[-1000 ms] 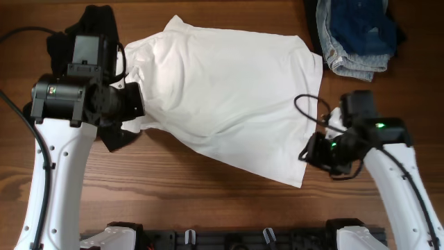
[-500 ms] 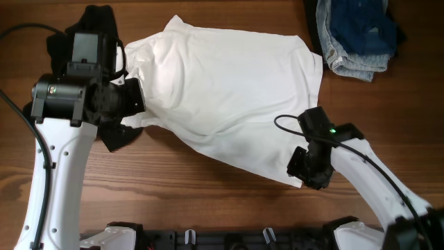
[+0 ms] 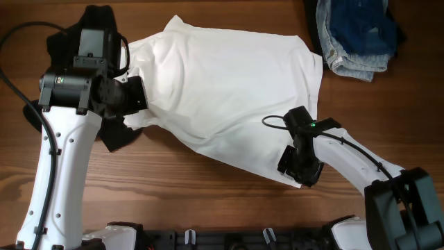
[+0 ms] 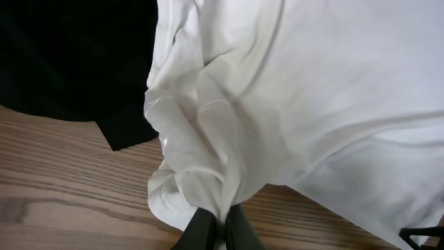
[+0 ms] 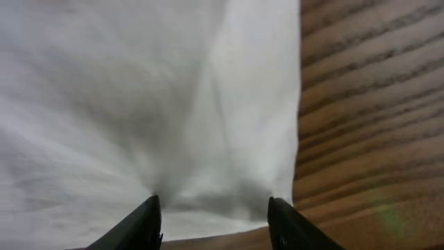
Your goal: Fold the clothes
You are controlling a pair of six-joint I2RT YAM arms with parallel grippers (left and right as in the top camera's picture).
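The white T-shirt [image 3: 229, 90] lies spread and wrinkled across the middle of the table. My left gripper [image 3: 135, 97] is at its left edge, shut on a bunched fold of the T-shirt [image 4: 201, 139], with the fingers [image 4: 201, 232] pinched together. The black garment [image 3: 104, 21] lies under and behind that arm and shows dark at the upper left of the left wrist view [image 4: 69, 55]. My right gripper [image 3: 295, 167] is over the shirt's lower right corner [image 5: 243, 125]. It is partly open, with its fingertips [image 5: 149, 208] resting on the cloth.
Light-blue jeans [image 3: 354, 62] with a navy garment [image 3: 361, 24] on top sit at the back right corner. Bare wood table [image 3: 208, 187] runs along the front edge below the shirt. A black cable [image 3: 274, 121] loops beside the right arm.
My right arm has swung left from beside the shirt onto its lower right corner, and its jaws have widened. The left gripper has shifted slightly upward, still holding the fold.
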